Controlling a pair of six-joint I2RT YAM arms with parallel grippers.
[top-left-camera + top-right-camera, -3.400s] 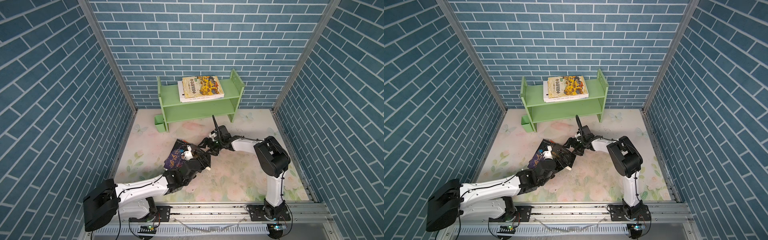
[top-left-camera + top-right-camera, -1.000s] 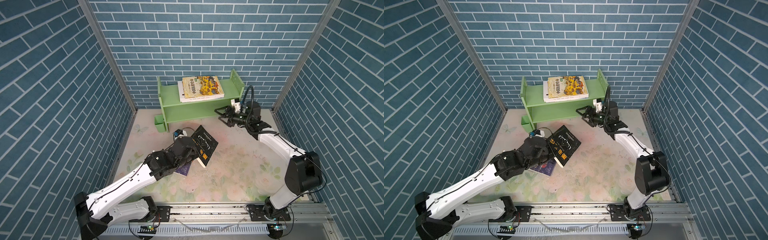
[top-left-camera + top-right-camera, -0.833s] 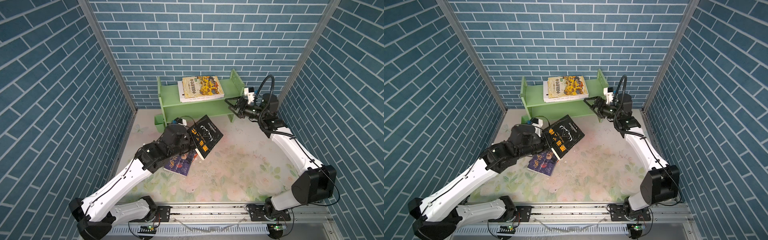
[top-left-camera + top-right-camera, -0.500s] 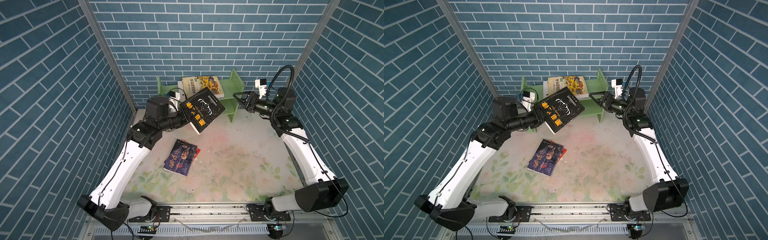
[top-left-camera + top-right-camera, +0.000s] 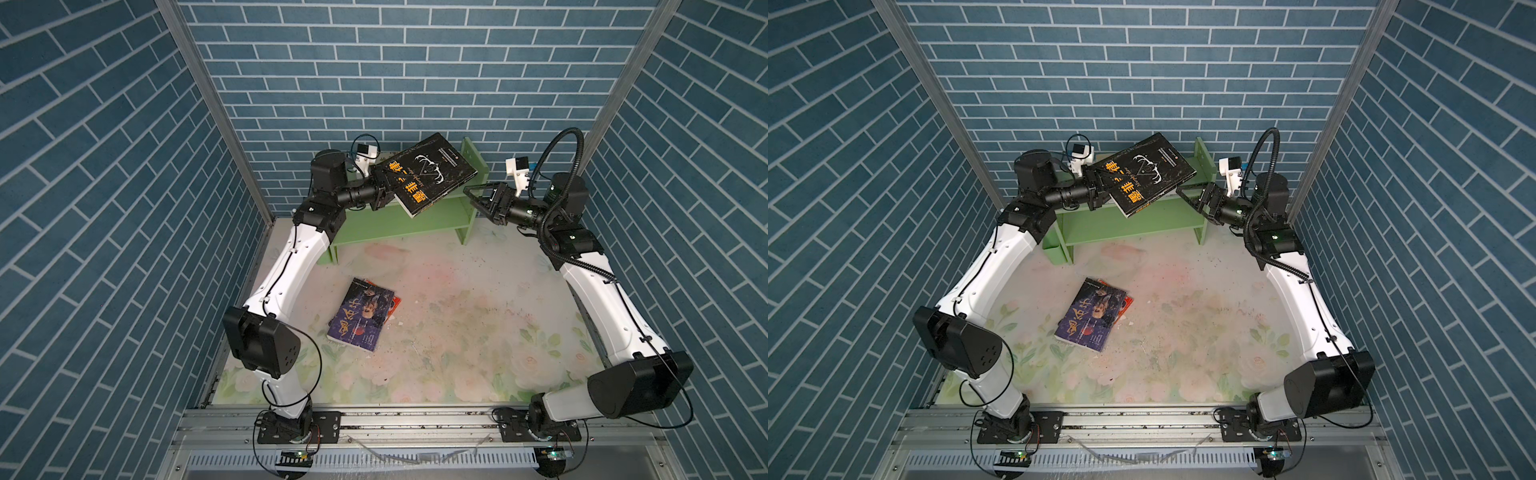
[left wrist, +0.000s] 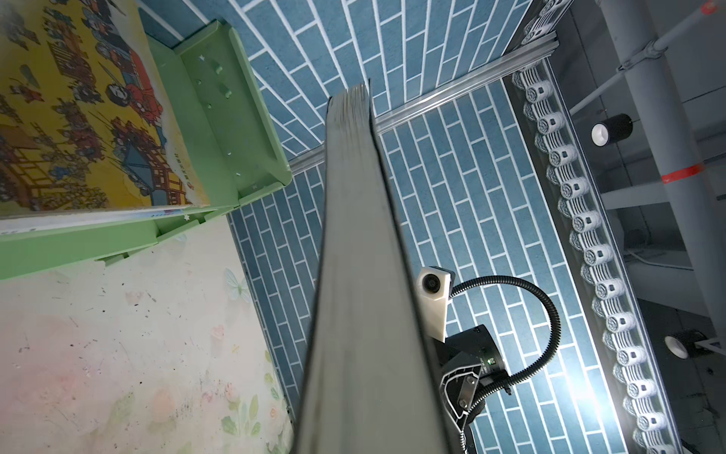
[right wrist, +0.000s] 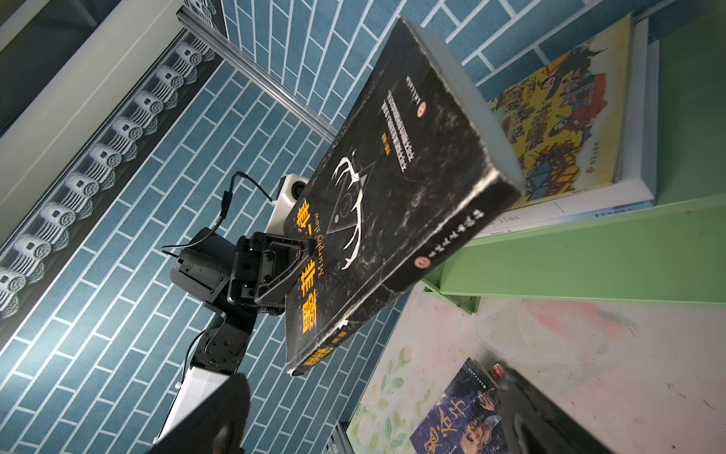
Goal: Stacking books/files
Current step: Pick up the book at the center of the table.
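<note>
Here the left gripper is pinching the black book with orange characters by one short edge and holds it in the air, tilted, above the top board of the light green shelf. In both top views this book hides nearly all of the shelf top. The wrist views show what lies under it: a yellow illustrated book flat on the top board, with a larger white book beneath it. The black book hangs clear of that pile; in the left wrist view only its grey page edge shows, and the yellow cover is off to one side.

The right gripper has its jaws spread wide and carries nothing. It hovers at the shelf's right end panel, pointing toward the free corner of the black book — very near, though whether a finger tip touches it I cannot tell.

On the floral mat, well apart from the shelf, a purple book lies flat on a red one — only a corner of the red shows. Blue brick walls close three sides.
</note>
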